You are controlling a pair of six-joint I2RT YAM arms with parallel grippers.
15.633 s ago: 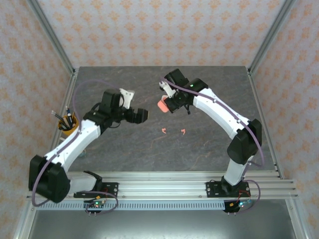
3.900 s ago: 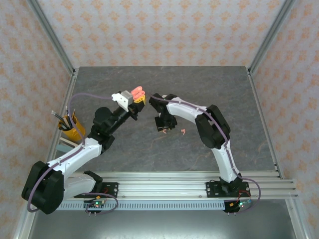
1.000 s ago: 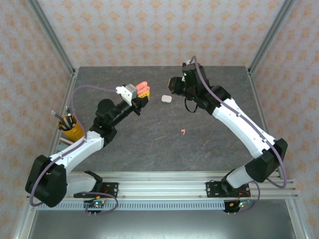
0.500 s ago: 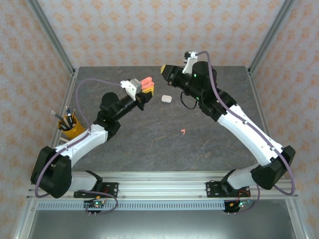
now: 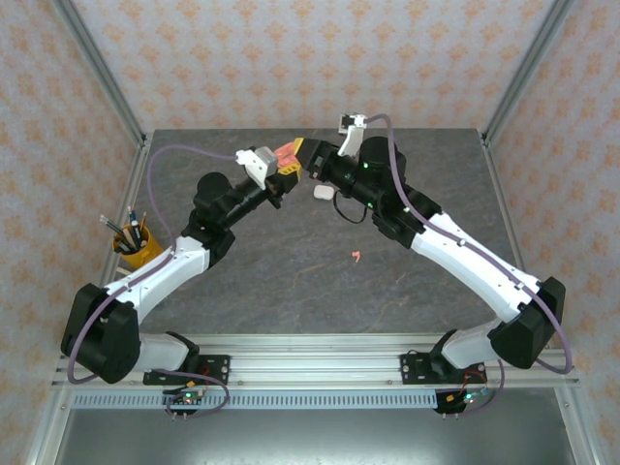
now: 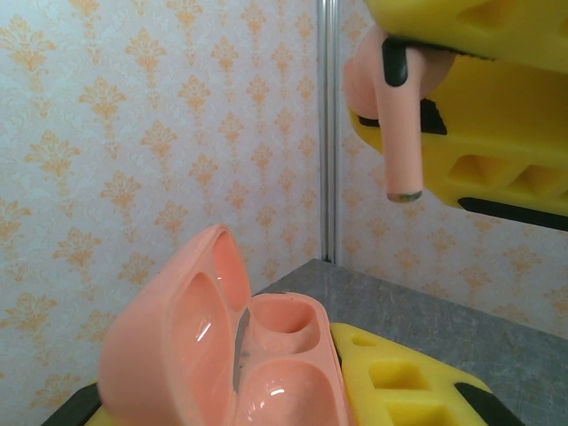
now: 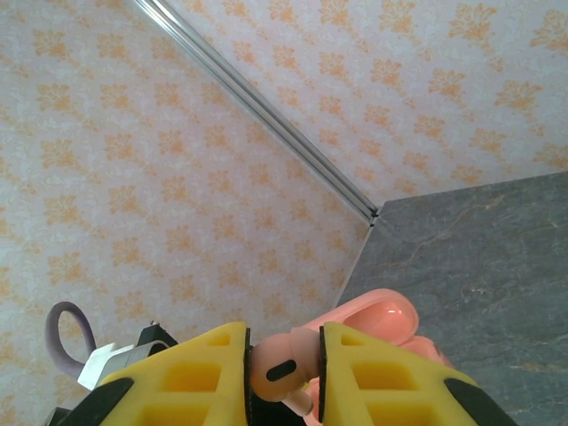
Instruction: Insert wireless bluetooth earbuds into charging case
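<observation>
Halfway into the insertion step, judging by the layout. Pinching one coral-pink earbud (image 7: 280, 368) between the right fingers (image 5: 312, 160), narrowed onto its rounded head with the stem pointing down toward the case. Gripping the open coral-pink charging case (image 6: 226, 355) in the left fingers (image 5: 287, 174), closed tight on its body with the lid tipped back and glossy, unfilled wells facing up. Holding both aloft over the far middle of the desk (image 5: 242, 281), with the earbud above and just beside the case mouth, apart from it and not yet inside.

Next, most likely: lowering the stem tip-first into one well, though cannot tell which. Calls for lining the stem up with the well's axis, then a slow, straight descent, loosening the pinch only once seated. Some risk of catching on the rim or twisting out of so slim a hold.

Smooth pink plastic, bulbous at the head, with dark patches near the top and a silvery tip on the stem. Lying apart on the desk: a second coral-pink earbud (image 5: 356, 256), plus a white case (image 5: 324, 193) below the raised pair.
</observation>
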